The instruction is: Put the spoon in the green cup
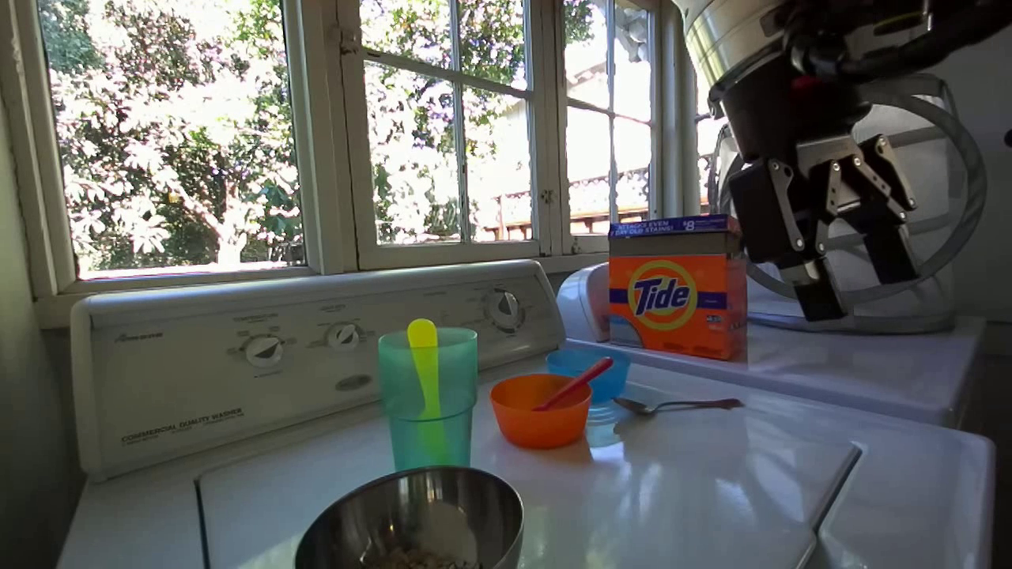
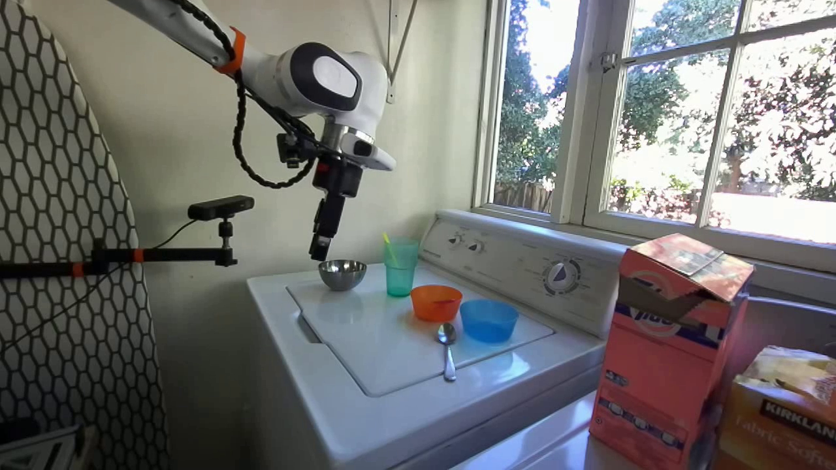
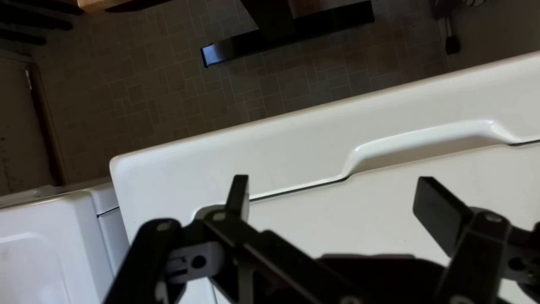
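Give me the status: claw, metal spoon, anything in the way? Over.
Claw open, empty, above washer. Metal spoon lying on washer, ungripped. Possible snags: yellow spoon already in cup, orange bowl roughly between cup and metal spoon.

In exterior view: steel bowl (image 1: 370,507) cut by bottom edge, hiding base of green cup (image 1: 454,399).

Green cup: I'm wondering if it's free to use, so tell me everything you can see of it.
The green cup is a translucent teal-green tumbler, plastic by its look, narrowing at a step partway down. It stands upright on the washer, near the metal bowl and orange bowl but apart from both. A yellow spoon leans inside, one end above the rim; nothing else shows through the wall.
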